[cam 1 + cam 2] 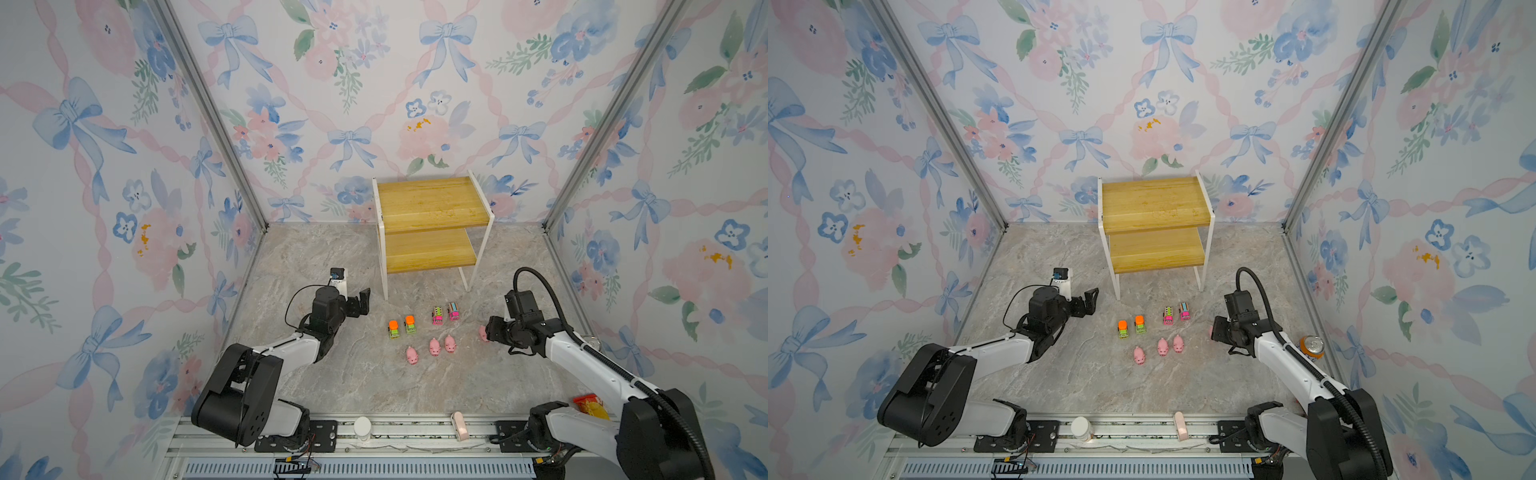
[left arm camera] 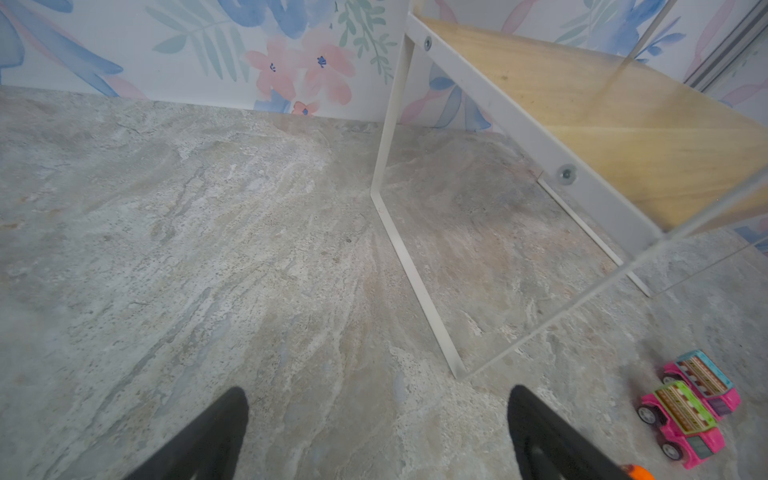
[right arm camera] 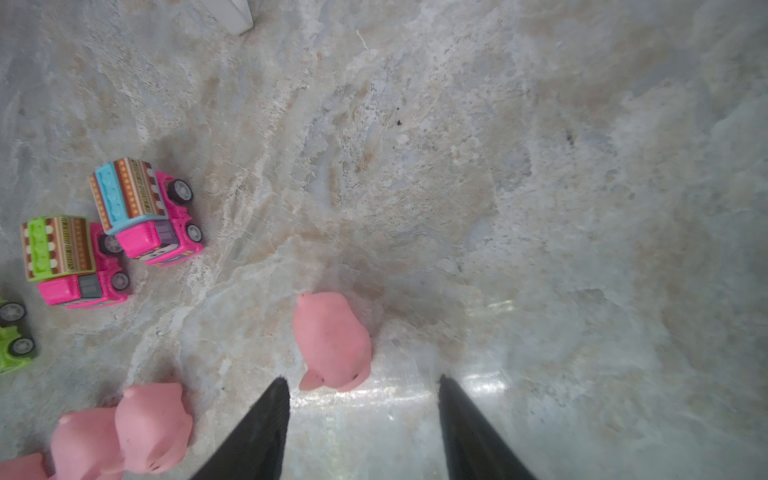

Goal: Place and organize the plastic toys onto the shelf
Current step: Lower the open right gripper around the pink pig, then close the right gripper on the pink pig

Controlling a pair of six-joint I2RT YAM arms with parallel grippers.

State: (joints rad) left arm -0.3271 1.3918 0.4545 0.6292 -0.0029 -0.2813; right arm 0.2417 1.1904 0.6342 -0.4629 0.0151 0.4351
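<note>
The shelf (image 1: 432, 199) (image 1: 1156, 203) stands empty at the back, its white leg (image 2: 415, 282) near my left gripper. On the table in front sit two green trucks (image 1: 402, 327), two pink buses (image 1: 445, 313) (image 2: 690, 407) (image 3: 112, 228) and three pigs (image 1: 434, 347) in a row. A fourth pig (image 3: 332, 340) (image 1: 483, 333) lies on the table just beyond my right gripper (image 3: 362, 380) (image 1: 489, 330), which is open and does not touch it. My left gripper (image 2: 378, 390) (image 1: 360, 303) hovers open and empty, left of the shelf's front leg.
An orange soda can (image 1: 1311, 345) stands by the right wall behind the right arm. A red and yellow packet (image 1: 590, 405) lies at the front right. A white cap (image 1: 362, 428) and a pink piece (image 1: 459, 424) sit on the front rail.
</note>
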